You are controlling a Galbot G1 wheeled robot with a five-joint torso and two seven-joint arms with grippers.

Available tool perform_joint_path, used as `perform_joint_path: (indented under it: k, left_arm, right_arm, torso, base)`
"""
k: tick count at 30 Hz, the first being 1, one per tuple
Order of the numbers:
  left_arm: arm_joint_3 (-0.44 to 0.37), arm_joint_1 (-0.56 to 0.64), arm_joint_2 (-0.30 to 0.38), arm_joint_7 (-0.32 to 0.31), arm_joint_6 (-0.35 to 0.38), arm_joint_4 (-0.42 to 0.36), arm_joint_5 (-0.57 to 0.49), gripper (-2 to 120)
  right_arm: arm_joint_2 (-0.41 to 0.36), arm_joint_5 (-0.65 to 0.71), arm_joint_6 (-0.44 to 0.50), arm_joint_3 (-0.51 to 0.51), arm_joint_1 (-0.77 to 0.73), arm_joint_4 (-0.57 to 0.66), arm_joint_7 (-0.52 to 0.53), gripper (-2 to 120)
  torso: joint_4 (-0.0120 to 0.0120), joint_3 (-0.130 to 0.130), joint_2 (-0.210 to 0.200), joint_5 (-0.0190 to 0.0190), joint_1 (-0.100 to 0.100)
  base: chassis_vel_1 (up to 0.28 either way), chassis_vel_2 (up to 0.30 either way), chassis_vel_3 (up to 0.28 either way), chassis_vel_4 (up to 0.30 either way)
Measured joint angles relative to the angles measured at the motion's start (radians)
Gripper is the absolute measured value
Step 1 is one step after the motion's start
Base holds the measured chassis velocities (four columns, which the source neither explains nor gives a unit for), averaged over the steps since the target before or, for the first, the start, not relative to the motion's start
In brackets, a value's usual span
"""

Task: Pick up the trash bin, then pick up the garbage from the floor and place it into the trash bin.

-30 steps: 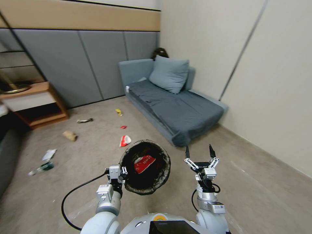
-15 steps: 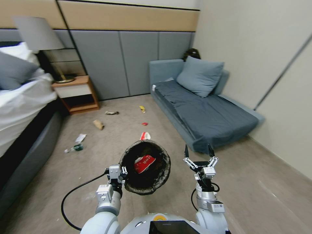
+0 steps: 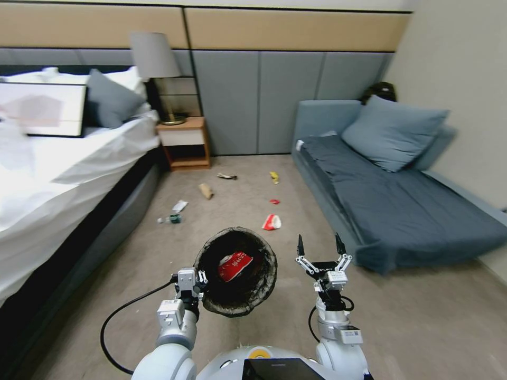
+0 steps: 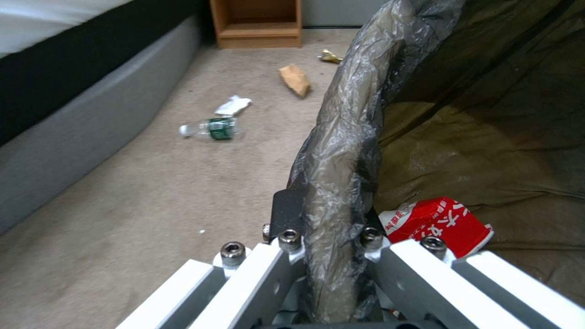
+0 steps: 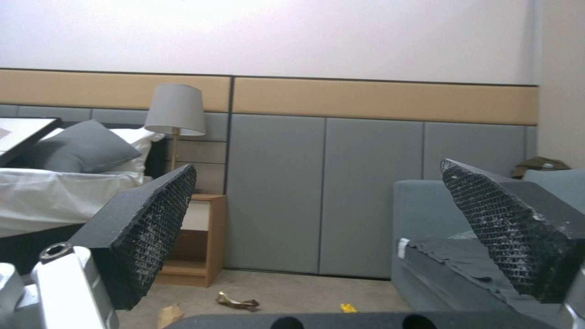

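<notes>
Your left gripper (image 3: 196, 283) is clamped on the rim of the trash bin (image 3: 235, 271), one finger (image 4: 286, 212) outside and one inside the dark bag liner, holding the bin off the floor (image 3: 227, 211) in front of the robot. A red-and-white wrapper (image 3: 234, 265) lies inside it. Your right gripper (image 3: 317, 247) is raised just beside the bin, jaws spread wide and holding nothing. Ahead on the carpet you have more garbage: a second red-and-white wrapper (image 3: 271, 222) nearest the bin, a small red scrap (image 3: 274, 201), a yellow wrapper (image 3: 274, 177), a banana peel (image 3: 227, 176), a brown paper bag (image 3: 205, 190), a white tissue (image 3: 179, 205) and a green-labelled bottle (image 3: 170, 218), between the bed (image 3: 63, 174) and the sofa (image 3: 401, 195).
</notes>
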Motion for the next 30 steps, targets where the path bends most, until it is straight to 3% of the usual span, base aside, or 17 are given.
perform_joint_path:
  k: [30]
  left_arm:
    - [0.001,-0.002,-0.002,0.001,-0.015,-0.001,0.005,0]
  right_arm:
    - [0.003,0.002,-0.005,0.006,0.003,0.011,-0.005,100]
  torso:
    - [-0.0003,0.0,0.0,0.0,0.0]
  base:
    - [0.0,0.0,0.0,0.0]
